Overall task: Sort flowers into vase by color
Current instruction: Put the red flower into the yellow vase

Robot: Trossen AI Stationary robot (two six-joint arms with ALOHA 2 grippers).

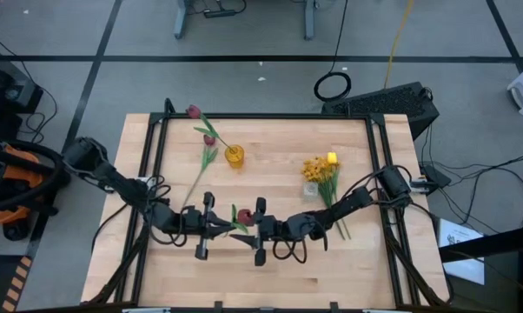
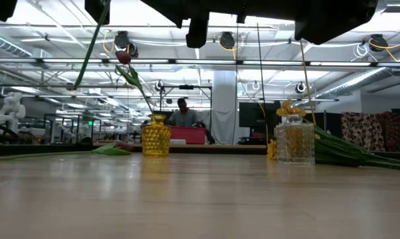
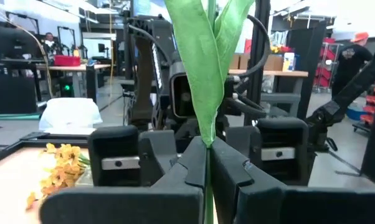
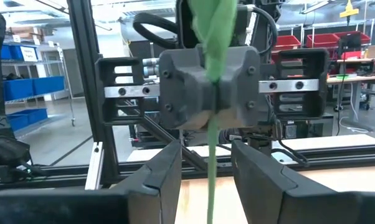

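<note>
My left tool (image 1: 211, 226) is clamped on a red tulip's (image 1: 241, 214) stem above mid-table; my right tool (image 1: 254, 231) faces it, fingers apart around the stem. I should probably close squarely before the left lets go

The wooden table (image 1: 270, 287) stands on a gray floor (image 1: 88, 87) with dark lines across it, and black cables (image 1: 470, 187) lie on the floor beside it. Far behind the table, long lights (image 2: 227, 40) hang from the ceiling and a person (image 2: 182, 114) sits at a desk next to a wide white pillar (image 2: 224, 106). Blue bins (image 4: 32, 87) sit on a shelf, red bins (image 4: 318, 42) sit on another, and one more person with an orange cap (image 3: 356, 56) stands off to the side.
</note>
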